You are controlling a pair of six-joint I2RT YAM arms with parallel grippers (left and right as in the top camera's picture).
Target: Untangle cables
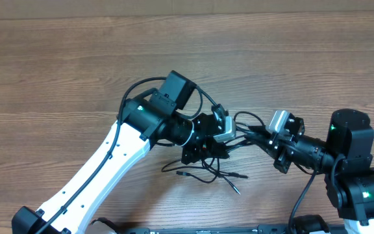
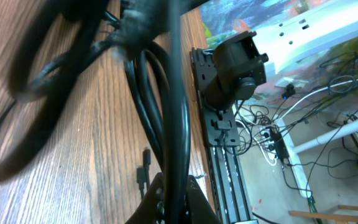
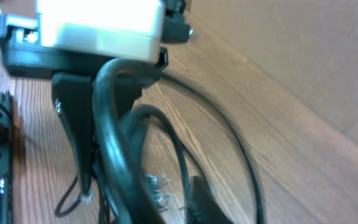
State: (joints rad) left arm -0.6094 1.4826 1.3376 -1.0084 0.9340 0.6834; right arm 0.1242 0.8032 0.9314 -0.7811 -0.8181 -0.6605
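The cables (image 1: 206, 170) are thin black cords held up in a bunch above the wooden table between my two grippers, with loose plug ends trailing toward the front. My left gripper (image 1: 203, 155) is shut on one black cable, seen running up from its jaws (image 2: 179, 200) in the left wrist view (image 2: 166, 118); a small plug (image 2: 145, 169) lies on the wood beside it. My right gripper (image 1: 247, 134) meets the bunch from the right, with strands stretched between the two grippers. In the right wrist view, blurred cable loops (image 3: 114, 124) cross its jaws (image 3: 173, 205), which are still slightly open.
The wooden table (image 1: 76, 65) extends far to the left and back. The front edge carries a black rail (image 2: 222, 162) and an arm base (image 2: 235, 62); beyond it is floor with stray wires. The left arm's white link (image 1: 109, 169) crosses the front left.
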